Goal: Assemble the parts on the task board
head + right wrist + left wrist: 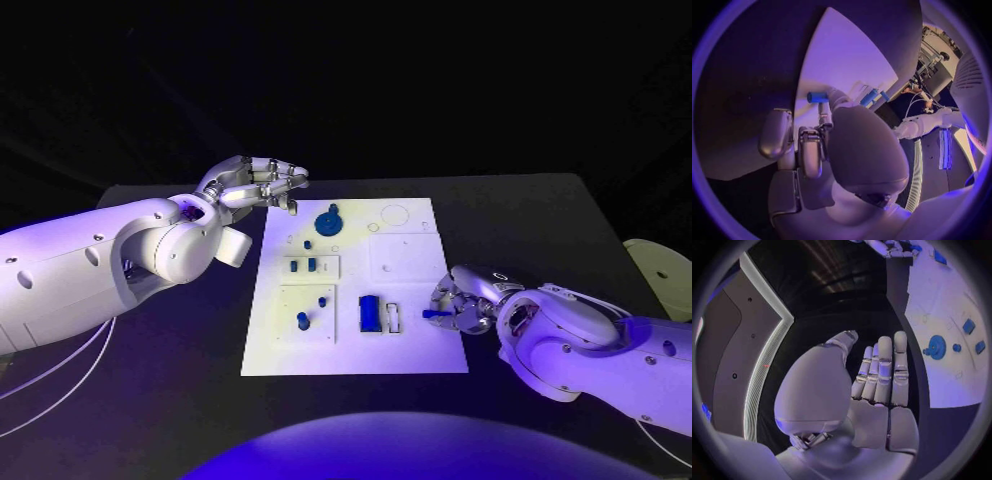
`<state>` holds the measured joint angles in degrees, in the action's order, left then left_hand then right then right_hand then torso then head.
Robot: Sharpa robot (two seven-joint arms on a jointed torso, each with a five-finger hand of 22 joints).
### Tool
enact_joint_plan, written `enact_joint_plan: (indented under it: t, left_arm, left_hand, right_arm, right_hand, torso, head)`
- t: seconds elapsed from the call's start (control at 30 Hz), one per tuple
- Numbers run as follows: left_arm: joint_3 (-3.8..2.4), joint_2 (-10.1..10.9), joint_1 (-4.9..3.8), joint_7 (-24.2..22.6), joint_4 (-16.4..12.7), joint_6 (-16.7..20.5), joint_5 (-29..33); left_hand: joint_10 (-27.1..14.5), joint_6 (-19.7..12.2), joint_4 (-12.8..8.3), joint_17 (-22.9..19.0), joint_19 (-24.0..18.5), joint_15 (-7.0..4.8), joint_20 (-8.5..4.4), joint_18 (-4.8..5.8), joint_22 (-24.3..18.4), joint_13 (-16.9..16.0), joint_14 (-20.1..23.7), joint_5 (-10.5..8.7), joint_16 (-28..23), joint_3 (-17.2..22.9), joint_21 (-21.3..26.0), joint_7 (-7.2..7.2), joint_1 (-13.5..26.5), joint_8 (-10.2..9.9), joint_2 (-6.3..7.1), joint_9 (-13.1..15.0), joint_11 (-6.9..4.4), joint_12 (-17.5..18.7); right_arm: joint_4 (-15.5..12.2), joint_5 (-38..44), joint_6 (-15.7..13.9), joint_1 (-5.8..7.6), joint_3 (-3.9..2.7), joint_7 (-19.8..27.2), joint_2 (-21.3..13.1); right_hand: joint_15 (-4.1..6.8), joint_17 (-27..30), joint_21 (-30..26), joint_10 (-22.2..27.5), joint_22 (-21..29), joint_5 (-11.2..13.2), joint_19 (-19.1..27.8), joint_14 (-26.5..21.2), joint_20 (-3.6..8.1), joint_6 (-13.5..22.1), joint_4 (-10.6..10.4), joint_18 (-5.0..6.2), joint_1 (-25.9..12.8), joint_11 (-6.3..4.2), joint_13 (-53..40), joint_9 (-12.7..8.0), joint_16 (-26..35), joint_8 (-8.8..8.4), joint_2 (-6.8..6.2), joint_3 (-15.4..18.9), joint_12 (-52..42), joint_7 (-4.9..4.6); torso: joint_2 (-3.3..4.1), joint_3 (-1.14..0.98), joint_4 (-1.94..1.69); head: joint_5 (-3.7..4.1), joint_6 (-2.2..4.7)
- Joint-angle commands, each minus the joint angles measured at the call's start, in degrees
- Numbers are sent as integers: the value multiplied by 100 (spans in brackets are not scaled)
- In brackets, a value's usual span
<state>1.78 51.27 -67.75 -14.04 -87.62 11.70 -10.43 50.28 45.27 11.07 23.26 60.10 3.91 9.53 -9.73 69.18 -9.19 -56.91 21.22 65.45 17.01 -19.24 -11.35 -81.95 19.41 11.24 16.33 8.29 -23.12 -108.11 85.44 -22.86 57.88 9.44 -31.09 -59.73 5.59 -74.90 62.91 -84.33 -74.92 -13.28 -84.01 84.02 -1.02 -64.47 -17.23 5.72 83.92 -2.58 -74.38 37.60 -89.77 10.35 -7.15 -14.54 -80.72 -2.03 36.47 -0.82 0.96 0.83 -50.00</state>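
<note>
The white task board [361, 345] lies in the middle of the black table. On it are a blue round disc [330, 222] near the far end, two small blue blocks [302, 266], a taller blue block [371, 313] and a small blue piece [303, 321]. My right hand [464, 300] sits at the board's right edge and pinches a small blue peg [434, 314] [817, 97] at its fingertips, well above the board. My left hand [257, 185] hovers off the board's far left corner, fingers straight and close together [882, 375], holding nothing. The left wrist view also shows the disc [936, 347].
A pale round object [663, 265] sits at the table's right edge. Thin cables [58, 375] trail under my left arm on the left. The black table [519, 215] lies bare to the right of the board's far end.
</note>
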Motion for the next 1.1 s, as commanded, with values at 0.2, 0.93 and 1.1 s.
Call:
enact_joint_plan:
  t: [0.2, 0.93, 1.1]
  left_arm:
    - [-4, -18, -2, -33, -17, -78, 17]
    - [-4, -12, -2, -22, -32, -94, 18]
    - [-4, -11, -2, -14, -33, -98, 18]
  left_hand:
    - [-44, -50, 13, -6, 21, 5, 22, -49, -6, 11, 26, 20, 39, 11, 30, -8, 38, 19, -10, 5, -15, -27]
    - [-47, -54, 22, -8, 23, 5, 22, -49, -7, 12, 27, 21, 42, 13, 34, -9, 48, 27, -19, 5, -14, -34]
    - [-47, -54, 22, -8, 23, 5, 22, -49, -7, 12, 27, 21, 42, 13, 34, -9, 48, 27, -19, 5, -14, -34]
  right_arm:
    - [-108, -784, -209, 94, -7, -62, 225]
    - [128, -1203, -68, 99, -8, -90, 693]
    - [190, -1189, -34, 98, -8, -97, 747]
  right_hand:
    - [-27, -1510, 81, -180, -913, -1, -65, 598, 7, -22, 104, -126, -719, 62, -893, 124, -23, 56, -198, -926, -78, -14]
    - [-29, -1510, 133, -254, -920, -10, -77, 598, 6, -60, 117, -131, -1602, 64, -1010, 247, -23, 149, -364, -1469, -215, -19]
    - [-27, -1510, 124, -293, -918, 35, -75, 598, 8, -90, 108, -129, -1735, 60, -1078, 261, -23, 168, -379, -1510, -300, -11]
  torso:
    - [9, -5, -18]
    - [4, -4, -12]
    - [7, -7, -12]
  head:
    - [1, 0]
    - [-28, 0]
    - [-22, 0]
